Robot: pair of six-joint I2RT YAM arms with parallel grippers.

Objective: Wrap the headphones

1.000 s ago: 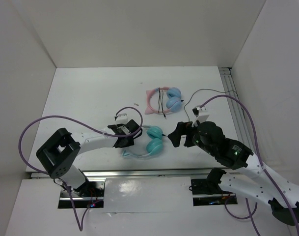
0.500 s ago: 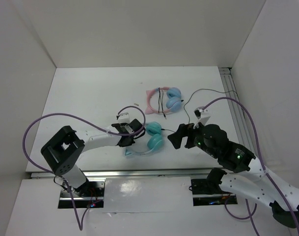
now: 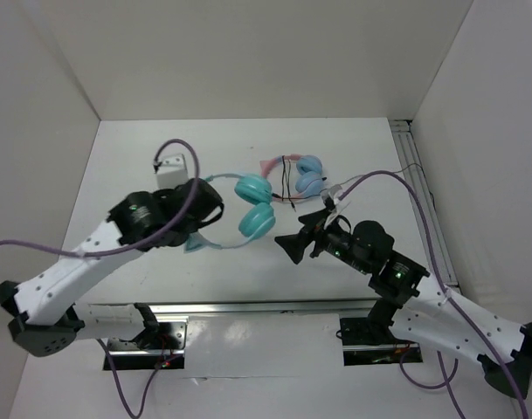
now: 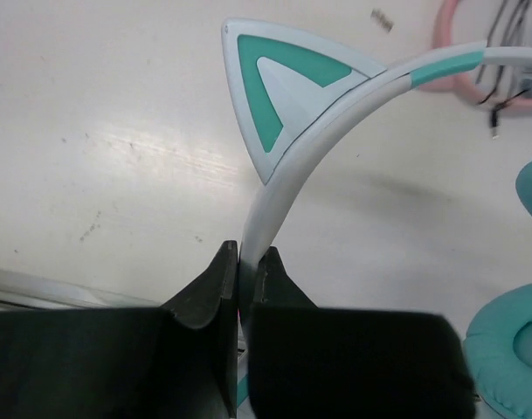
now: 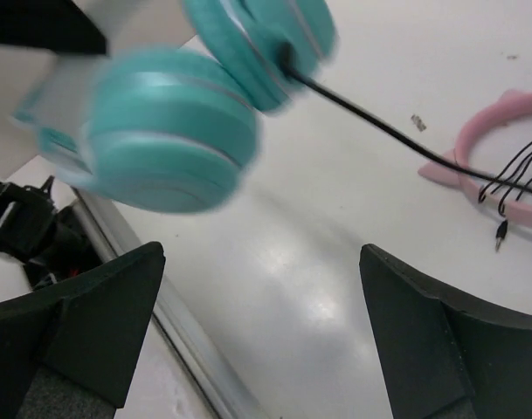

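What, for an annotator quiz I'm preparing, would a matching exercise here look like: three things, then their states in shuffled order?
Things:
1. left gripper
2. right gripper
3. pink headphones

States:
A. open, holding nothing
B. lying on the table
C. shut on the teal headband

Pairs: 1-C, 2-A, 3-B

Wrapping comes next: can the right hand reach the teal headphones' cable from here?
Probably yes: the right hand is open, and the cable runs bare just ahead of it, with nothing between.

The headphones (image 3: 258,220) and pink headphones (image 3: 307,177) crowd the middle; left table (image 3: 130,150) open.
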